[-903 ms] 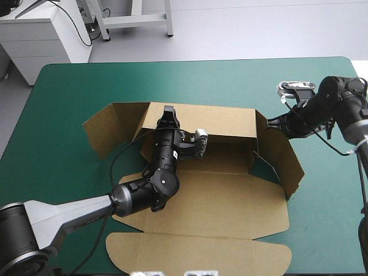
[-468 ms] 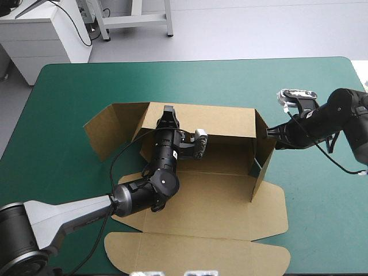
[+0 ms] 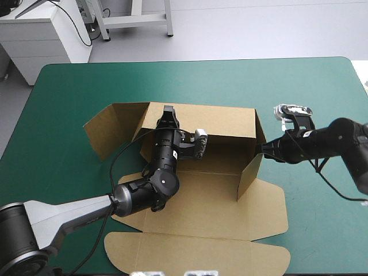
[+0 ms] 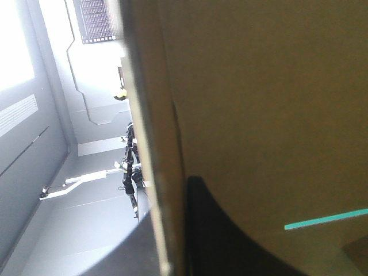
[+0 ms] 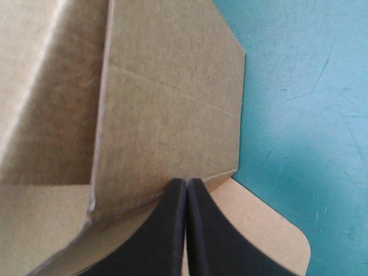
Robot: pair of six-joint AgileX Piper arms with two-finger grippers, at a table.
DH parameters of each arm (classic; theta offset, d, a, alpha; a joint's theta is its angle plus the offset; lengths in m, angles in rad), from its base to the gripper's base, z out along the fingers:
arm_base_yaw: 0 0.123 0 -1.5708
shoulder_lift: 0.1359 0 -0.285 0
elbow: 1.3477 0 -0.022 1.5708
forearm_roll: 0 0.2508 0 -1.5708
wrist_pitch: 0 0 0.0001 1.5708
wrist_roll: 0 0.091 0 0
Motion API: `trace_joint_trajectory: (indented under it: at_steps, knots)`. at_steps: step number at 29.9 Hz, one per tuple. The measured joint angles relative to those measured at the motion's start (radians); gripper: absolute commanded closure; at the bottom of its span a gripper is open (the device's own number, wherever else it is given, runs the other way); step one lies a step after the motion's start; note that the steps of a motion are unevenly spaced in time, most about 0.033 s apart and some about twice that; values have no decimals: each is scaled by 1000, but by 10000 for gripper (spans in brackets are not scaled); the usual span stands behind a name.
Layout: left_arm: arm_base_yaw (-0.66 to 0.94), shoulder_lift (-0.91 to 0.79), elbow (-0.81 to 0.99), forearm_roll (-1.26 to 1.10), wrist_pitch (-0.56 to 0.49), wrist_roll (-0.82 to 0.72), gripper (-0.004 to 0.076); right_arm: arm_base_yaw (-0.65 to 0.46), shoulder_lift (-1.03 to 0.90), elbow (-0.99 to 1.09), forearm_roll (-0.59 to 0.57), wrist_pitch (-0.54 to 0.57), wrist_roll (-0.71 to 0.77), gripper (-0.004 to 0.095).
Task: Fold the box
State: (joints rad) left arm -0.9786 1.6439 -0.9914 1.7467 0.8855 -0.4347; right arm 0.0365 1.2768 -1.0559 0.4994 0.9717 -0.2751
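The box (image 3: 201,201) sat on the counter (image 3: 75,92). My right hand (image 5: 187,185), pinched together, touched its right flap; my left hand (image 3: 168,115) I couldn't read. Seemingly stiff, light board: grip flap edges.

Table (image 3: 230,80) with teal-green cover, brown box (image 3: 213,201) lying on its middle, far wall and right flap raised

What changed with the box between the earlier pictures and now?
The right gripper, its fingers shut, moved left and pushed the right flap from splayed outward, through upright, to leaning inward. The left gripper stayed at the back wall, and the left flap still lies splayed outward.
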Motion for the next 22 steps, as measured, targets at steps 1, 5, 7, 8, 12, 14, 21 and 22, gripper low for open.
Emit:
trace_joint_trajectory:
  at_steps: [1, 5, 7, 8, 12, 14, 21, 22]
  knots:
    - [0, 0, 0, 0, 0, 0, 731, 0, -30, 41, 18, -40, -29, 926]
    - [0, 0, 0, 0, 0, 0, 732, 0, -135, 157, 82, -150, -145, 926]
    - [0, 0, 0, 0, 0, 0, 732, 0, -164, 196, 103, -190, -195, 926]
    - [0, 0, 0, 0, 0, 0, 732, 0, -168, 207, 109, -200, -218, 926]
    - [0, 0, 0, 0, 0, 0, 732, 0, -149, 222, 111, -220, -298, 926]
    - [0, 0, 0, 0, -1, 0, 732, 0, -129, 222, 112, -225, -318, 925]
    - [0, 0, 0, 0, -1, 0, 732, 0, -71, 222, 113, -224, -431, 760]
    - [0, 0, 0, 0, -1, 0, 732, 0, -69, 222, 113, -223, -452, 713]
